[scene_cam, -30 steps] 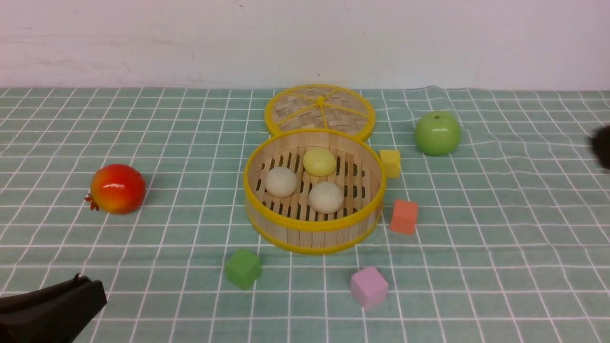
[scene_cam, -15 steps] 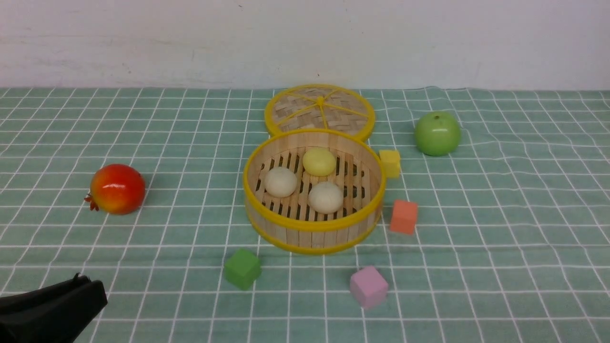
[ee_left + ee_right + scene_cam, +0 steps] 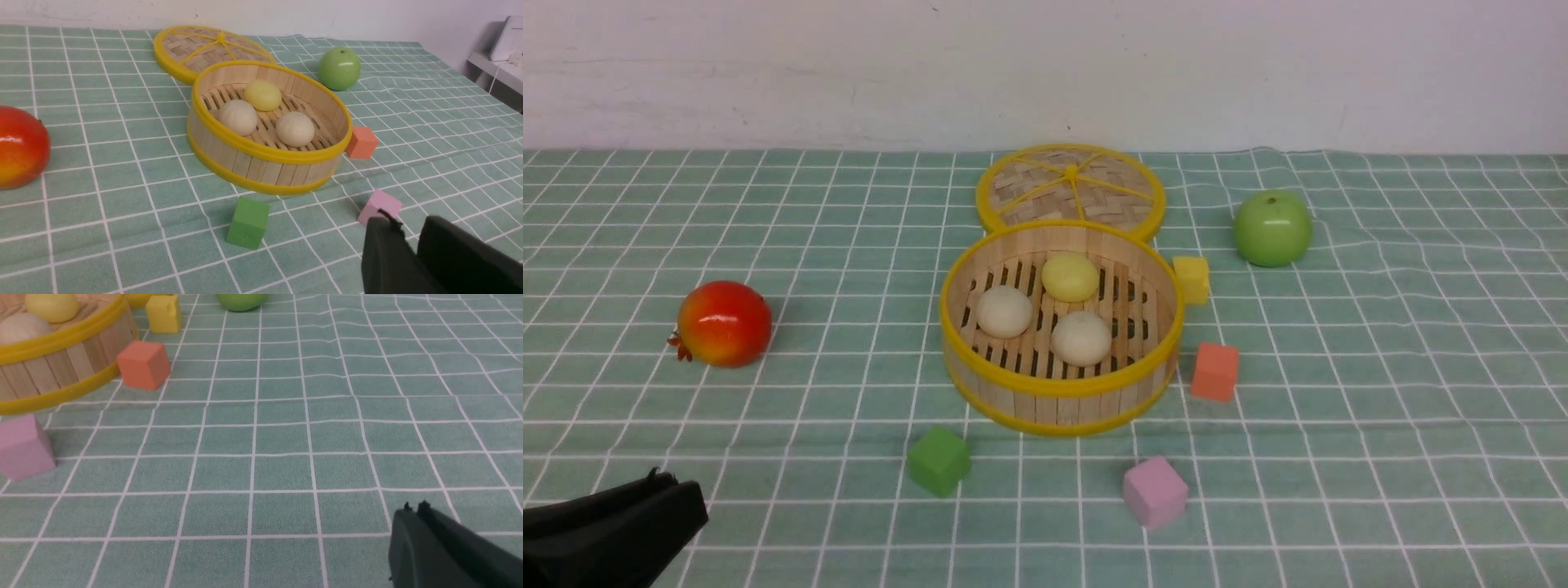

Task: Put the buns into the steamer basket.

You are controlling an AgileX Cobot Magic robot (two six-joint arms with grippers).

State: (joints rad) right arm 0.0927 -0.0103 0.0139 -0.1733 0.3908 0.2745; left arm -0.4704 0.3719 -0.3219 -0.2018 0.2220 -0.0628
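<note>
We note all three buns lying on the slatted floor of the steamer basket at mid-worktop: the pale yellow bun on the far side, one off-white bun to the left, the other off-white bun nearer and to the right. None touches another.

The woven lid lies flat just beyond the basket, its near edge hidden behind the basket's far rim. A yellow cube sits just beside the basket's right wall; an orange cube stands near its right near side. A green cube and a pink cube rest nearer to us, apart from the basket. A green apple sits far right, and a red-orange fruit well off to the left.

The left hand hangs low at the near left corner, a narrow gap between its fingers, holding nothing. The right hand, seen only in its wrist view, has fingers pressed together and empty, above bare checked cloth to the right of the basket.
</note>
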